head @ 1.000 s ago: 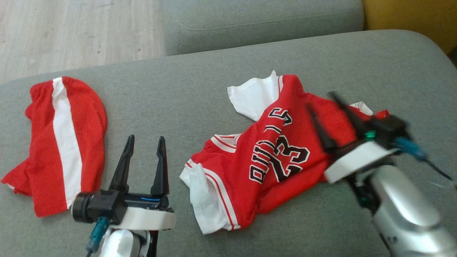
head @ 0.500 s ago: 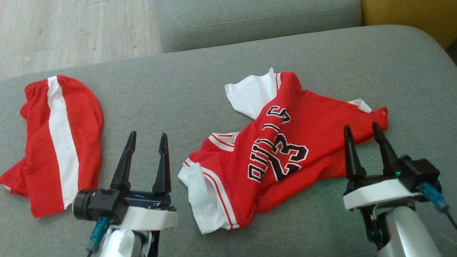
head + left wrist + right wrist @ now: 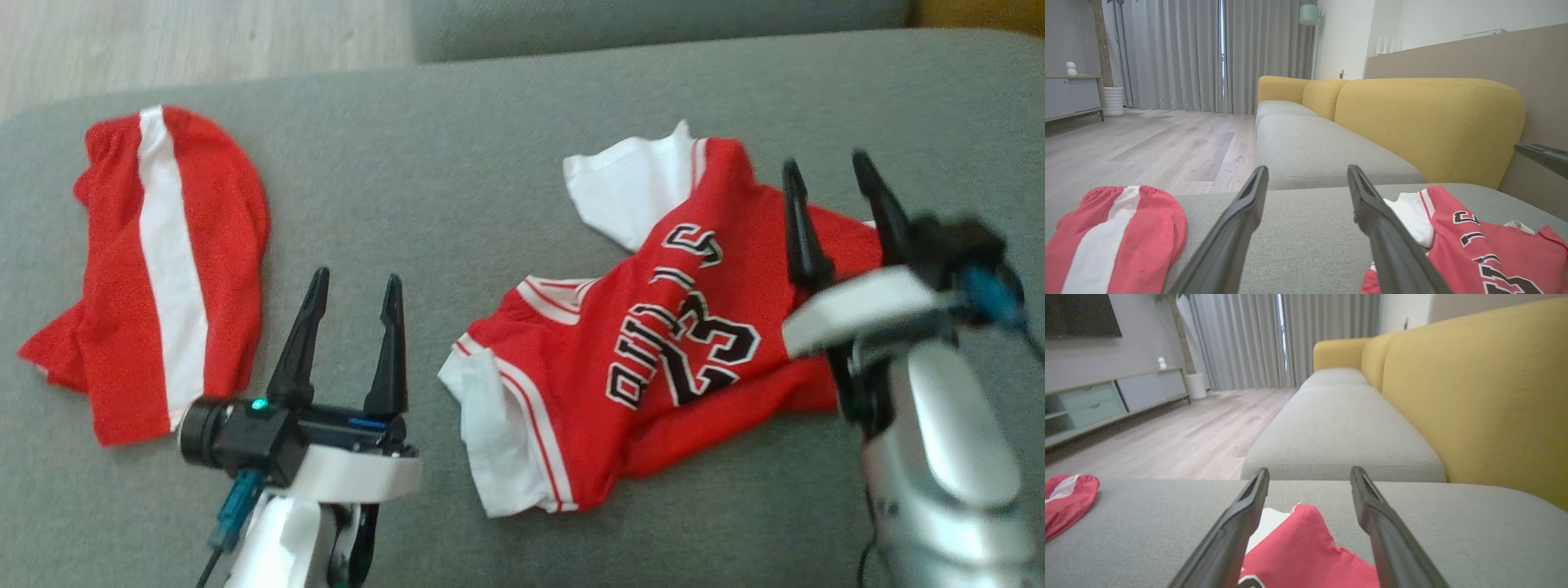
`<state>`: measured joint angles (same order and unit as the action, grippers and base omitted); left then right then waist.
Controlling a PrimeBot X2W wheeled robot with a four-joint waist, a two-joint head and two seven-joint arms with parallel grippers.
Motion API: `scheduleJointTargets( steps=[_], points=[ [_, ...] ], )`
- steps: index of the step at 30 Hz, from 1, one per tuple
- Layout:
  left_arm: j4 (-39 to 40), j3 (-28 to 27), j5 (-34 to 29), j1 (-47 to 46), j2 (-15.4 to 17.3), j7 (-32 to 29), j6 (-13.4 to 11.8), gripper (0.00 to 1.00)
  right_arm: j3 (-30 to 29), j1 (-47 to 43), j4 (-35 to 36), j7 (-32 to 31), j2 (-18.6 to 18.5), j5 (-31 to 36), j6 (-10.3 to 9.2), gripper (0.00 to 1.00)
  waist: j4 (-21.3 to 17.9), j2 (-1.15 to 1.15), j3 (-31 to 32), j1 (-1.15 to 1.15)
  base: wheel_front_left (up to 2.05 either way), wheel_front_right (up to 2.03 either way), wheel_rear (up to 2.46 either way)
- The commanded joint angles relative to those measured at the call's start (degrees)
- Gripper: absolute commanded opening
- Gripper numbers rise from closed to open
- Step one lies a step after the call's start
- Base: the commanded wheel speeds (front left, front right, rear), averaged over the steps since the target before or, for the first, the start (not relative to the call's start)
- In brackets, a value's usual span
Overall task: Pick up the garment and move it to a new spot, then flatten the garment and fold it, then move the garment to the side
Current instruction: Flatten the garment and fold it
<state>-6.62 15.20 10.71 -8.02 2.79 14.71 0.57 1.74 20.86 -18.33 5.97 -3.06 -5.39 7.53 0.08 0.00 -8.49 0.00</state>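
Hovering the spread right gripper over the crumpled red-and-white fabric jersey toward the grey sofa cushion's right edge, likely lining up a pickup; holding the left gripper spread and empty.

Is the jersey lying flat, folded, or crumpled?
Crumpled, not folded: the jersey lies skewed on the cushion with wrinkled lettering and uneven edges.

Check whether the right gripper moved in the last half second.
Yes: the right gripper went forward, from the jersey's near edge to over its far right part.
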Motion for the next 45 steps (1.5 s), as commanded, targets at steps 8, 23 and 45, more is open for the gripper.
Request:
scheduleJointTargets(
  steps=[8,23,45],
  points=[
    [1.33,1.82,2.14,-5.69,0.09,0.29,-0.42,1.0,6.97,16.95,-10.18,-13.65,-4.52,-1.03,-0.04,1.0,7.25,0.0,-6.59,0.0,0.0,0.0,0.0],
    [1.52,7.43,6.22,-8.48,0.09,0.29,-3.08,1.0,26.84,28.18,-31.47,-32.37,-14.27,-13.18,-0.04,0.85,16.6,0.0,-10.02,0.0,0.0,0.0,0.0],
    [2.87,9.68,7.98,-9.92,0.09,0.29,-4.0,1.0,22.83,53.07,-37.22,0.15,-15.62,-6.07,-0.04,0.0,22.27,0.0,-13.7,0.0,0.0,0.0,0.0]
  ],
)
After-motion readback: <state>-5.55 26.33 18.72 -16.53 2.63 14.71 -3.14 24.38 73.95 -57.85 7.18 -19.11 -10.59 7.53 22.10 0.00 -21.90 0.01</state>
